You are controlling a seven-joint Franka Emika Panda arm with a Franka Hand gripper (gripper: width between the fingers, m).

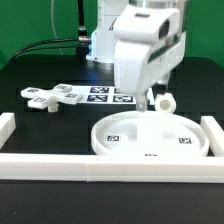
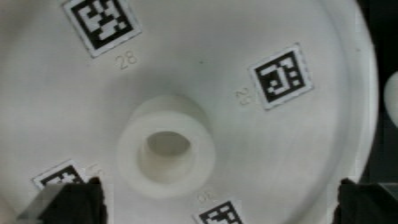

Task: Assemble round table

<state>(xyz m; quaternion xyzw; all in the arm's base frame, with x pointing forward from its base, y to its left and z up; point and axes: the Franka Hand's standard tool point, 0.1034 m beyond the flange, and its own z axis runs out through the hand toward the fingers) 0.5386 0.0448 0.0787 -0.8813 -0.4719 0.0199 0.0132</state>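
We see our gripper (image 2: 217,204) spread wide, holding nothing, hovering over the disc (image 2: 214,70) on the tabletop (image 1: 35,68), its hub (image 2: 169,148) right below us.

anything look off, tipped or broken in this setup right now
Nothing looks damaged or spilled. The disc lies flat inside the rails, hub intact. The one oddity: the short post behind it seems to lie on its side, not upright. The cross piece stands on its stem, and the open gripper holds nothing.

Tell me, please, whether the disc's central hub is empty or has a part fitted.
Empty: the wrist view shows an open hole in the hub of the disc, nothing inserted.
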